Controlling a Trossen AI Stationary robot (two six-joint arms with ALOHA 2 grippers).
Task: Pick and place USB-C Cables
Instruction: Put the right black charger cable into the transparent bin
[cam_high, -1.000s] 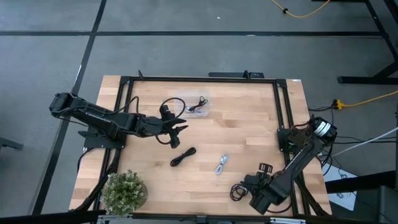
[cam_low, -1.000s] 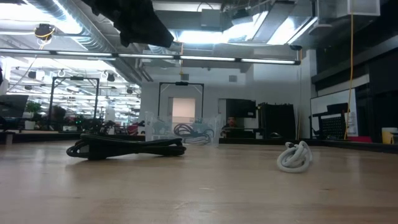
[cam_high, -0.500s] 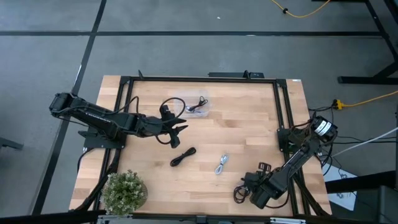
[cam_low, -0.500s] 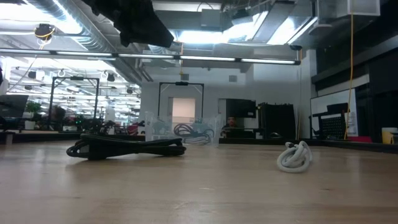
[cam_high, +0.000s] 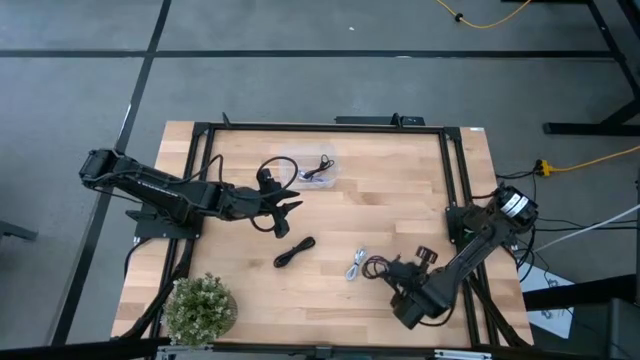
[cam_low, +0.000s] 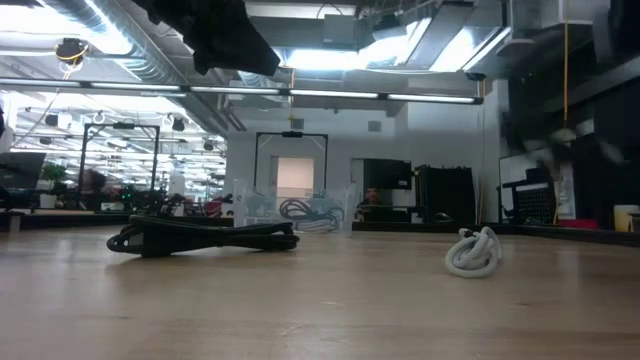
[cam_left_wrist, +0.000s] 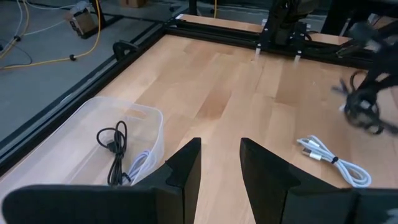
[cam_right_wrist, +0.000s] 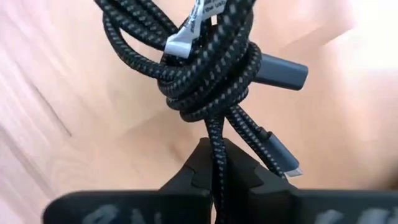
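Right gripper (cam_right_wrist: 214, 163) is clamped on a black braided cable (cam_right_wrist: 208, 59), lifted near the table's right side. Grip should be kept firm and the carry slow toward the far-left clear bin (cam_high: 312, 170). Left gripper (cam_left_wrist: 219, 163) is held parted beside it.

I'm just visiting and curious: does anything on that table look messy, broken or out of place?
Nothing looks broken or spilled. One black cable and a white cable lie loose on the table, apart from each other. The clear bin holds two cables. The right claw grips a black braided cable; the left claw waits open.
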